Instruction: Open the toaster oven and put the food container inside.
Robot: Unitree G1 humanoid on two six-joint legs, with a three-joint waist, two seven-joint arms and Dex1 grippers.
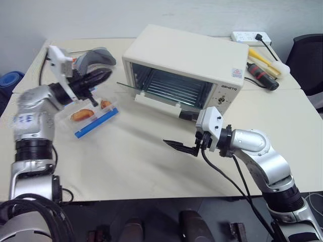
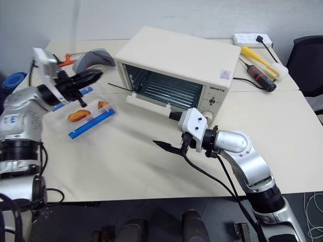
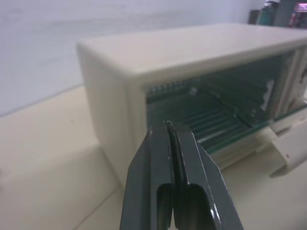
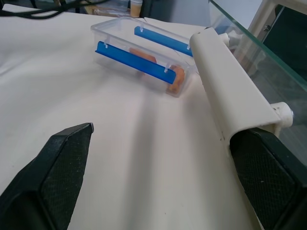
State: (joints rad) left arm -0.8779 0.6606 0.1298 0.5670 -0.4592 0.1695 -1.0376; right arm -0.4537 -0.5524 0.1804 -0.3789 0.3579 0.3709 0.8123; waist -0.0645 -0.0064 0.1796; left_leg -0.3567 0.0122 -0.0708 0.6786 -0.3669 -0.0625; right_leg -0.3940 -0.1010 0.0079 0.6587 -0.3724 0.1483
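Below the closed, empty left pincer (image 2: 86, 77), the food container (image 2: 90, 117) holds orange-brown pieces; right pincer (image 1: 180, 146) gapes wide beside the open toaster oven (image 1: 187, 65).

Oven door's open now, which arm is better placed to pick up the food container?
Probably left. The left claw hovers right above the food container, though shut, so it must open first. The right claw is open but sits by the toaster oven door handle, farther from the container.
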